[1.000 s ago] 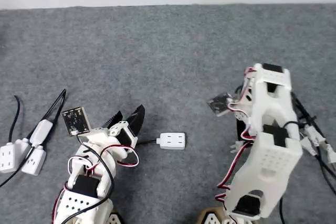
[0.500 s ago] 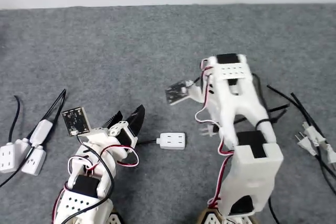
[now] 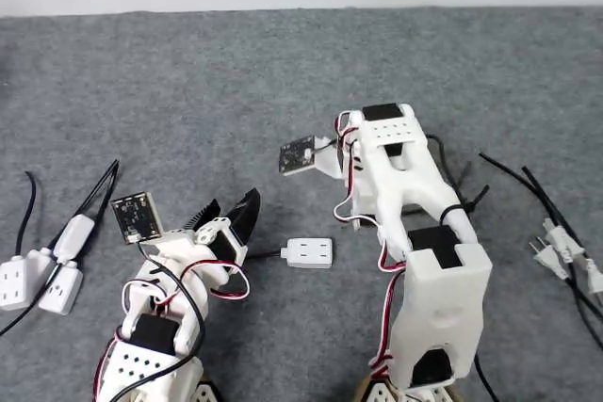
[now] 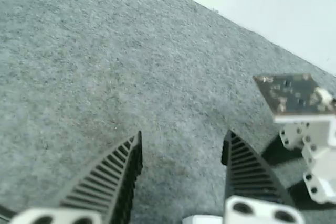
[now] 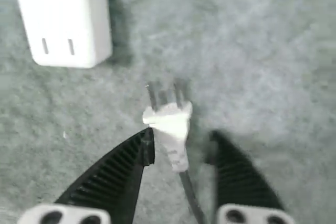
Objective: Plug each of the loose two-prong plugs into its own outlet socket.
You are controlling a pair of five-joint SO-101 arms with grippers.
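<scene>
A white outlet socket [image 3: 308,252] lies flat on the grey carpet between the two arms; in the right wrist view the socket [image 5: 63,17] shows its slots. My right gripper [image 5: 182,136] is opening around a white two-prong plug [image 5: 169,119], its prongs pointing toward the socket but a short way from it. From above, the plug [image 3: 354,223] lies under the right arm, just right of the socket. My left gripper [image 3: 229,209] sits left of the socket, and my left gripper [image 4: 184,137] is open with only carpet between its fingers.
More loose plugs [image 3: 562,253] with black cables lie at the far right. Other white sockets [image 3: 38,281] with cords sit at the far left edge. The carpet behind both arms is open. The right arm's camera board [image 4: 296,93] appears in the left wrist view.
The right arm has swung left from the right side of the table toward the middle socket, carrying the plug and trailing its cable. The left arm has not moved.
</scene>
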